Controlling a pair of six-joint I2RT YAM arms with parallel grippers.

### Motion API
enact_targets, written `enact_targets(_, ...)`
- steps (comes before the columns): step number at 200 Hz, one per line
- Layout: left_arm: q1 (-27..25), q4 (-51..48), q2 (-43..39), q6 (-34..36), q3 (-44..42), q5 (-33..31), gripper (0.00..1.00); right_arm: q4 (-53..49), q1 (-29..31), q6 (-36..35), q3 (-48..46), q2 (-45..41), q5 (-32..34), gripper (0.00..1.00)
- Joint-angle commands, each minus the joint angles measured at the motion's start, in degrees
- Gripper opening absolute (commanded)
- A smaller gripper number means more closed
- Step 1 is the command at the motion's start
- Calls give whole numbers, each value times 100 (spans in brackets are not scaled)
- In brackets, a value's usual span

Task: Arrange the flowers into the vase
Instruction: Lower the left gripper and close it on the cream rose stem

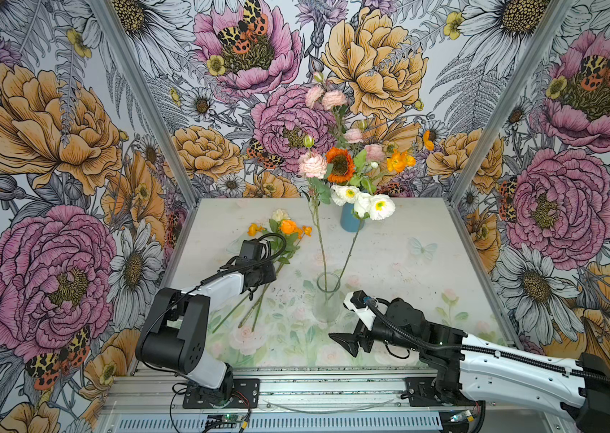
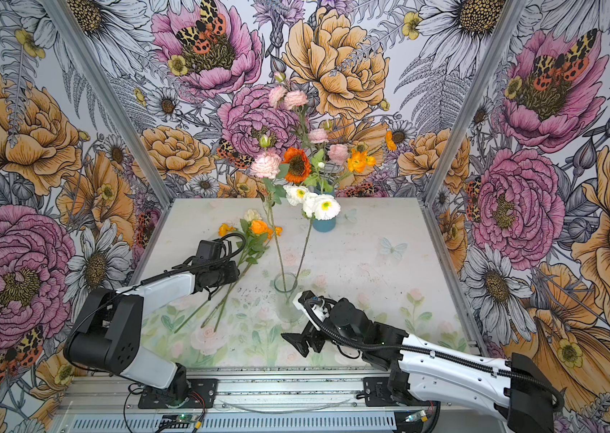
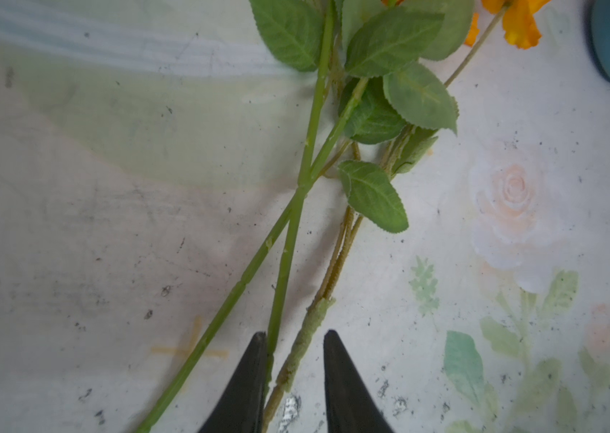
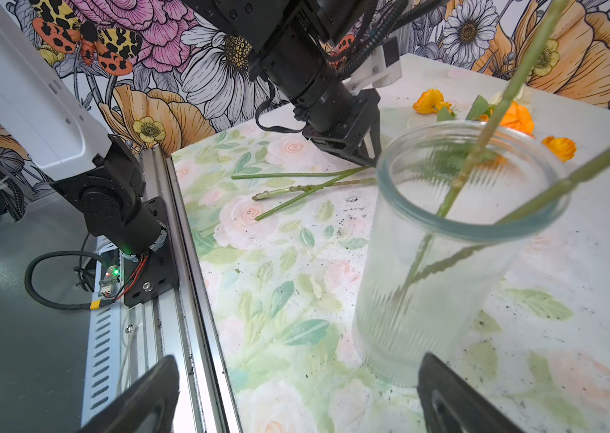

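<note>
Pickup is the step in hand, as I judge it: the left pincer (image 3: 294, 335) is low over the table (image 1: 427, 262), its jaws narrowed around two stems of the lying flowers (image 1: 288, 226), a smooth green stem (image 3: 275, 318) and a fuzzy stem (image 3: 307, 326). One finger touches the smooth stem, but a gap shows between the fuzzy stem and the other finger, so the pincer is not clamped and nothing is lifted. A third stem (image 3: 223, 311) crosses just outside the jaws. The next move calls for closing fully, better on one stem only, because two together may tangle by their leaves (image 3: 373, 195); then lifting, turning the cut end down and carrying it to the glass vase (image 1: 324, 311)

The right pincer (image 1: 343, 342) is released, jaws wide and empty, just beside the foot of the glass vase; it could steady the vase at insertion

The glass vase, at the front middle of the table, holds two stems, a pink carnation (image 1: 313, 165) and a white flower spray (image 1: 371, 204), leaning apart. A blue vase (image 1: 350, 223) at the back holds a bunch with an orange sunflower (image 1: 340, 164), pink heads and orange heads (image 1: 401, 160). The lying flowers are to the left of the glass vase, not touching it
</note>
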Motion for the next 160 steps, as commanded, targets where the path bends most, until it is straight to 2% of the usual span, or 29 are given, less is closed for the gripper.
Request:
enact_targets(1, -54, 143, 85, 37, 201, -194, 26, 111, 38, 10, 67, -62, -2, 100)
enact_targets(25, -66, 143, 209, 62, 262, -227, 21, 72, 36, -25, 85, -59, 10, 99)
enact_targets(86, -58, 115, 503, 177, 326, -256, 21, 24, 44, -34, 85, -77, 7, 99)
enact_targets(114, -71, 119, 480, 194, 325, -224, 0, 12, 35, -25, 86, -106, 7, 99)
enact_targets(160, -79, -91, -164, 230, 243, -244, 0, 58, 37, -26, 85, -34, -1, 99)
